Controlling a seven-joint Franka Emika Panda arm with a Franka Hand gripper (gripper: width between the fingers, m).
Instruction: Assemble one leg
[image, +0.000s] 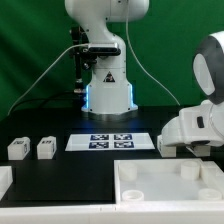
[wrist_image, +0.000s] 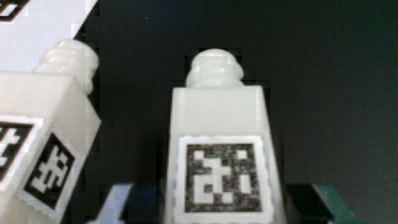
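In the wrist view a white leg (wrist_image: 222, 140) with a black-and-white tag and a knobbed tip lies on the black table. It sits between my two fingers. My gripper (wrist_image: 226, 208) is closed on it. A second leg (wrist_image: 45, 130) lies just beside it. In the exterior view two more legs (image: 17, 148) (image: 45, 148) lie at the left. My white arm and hand (image: 190, 125) are low at the right, and they hide my fingertips and the legs under them.
The marker board (image: 112, 141) lies mid-table, and its corner shows in the wrist view (wrist_image: 11, 10). The large white square part with raised rims (image: 170, 185) lies at the front right. Another white part (image: 4, 181) is at the front left edge. The robot base (image: 107, 85) stands behind.
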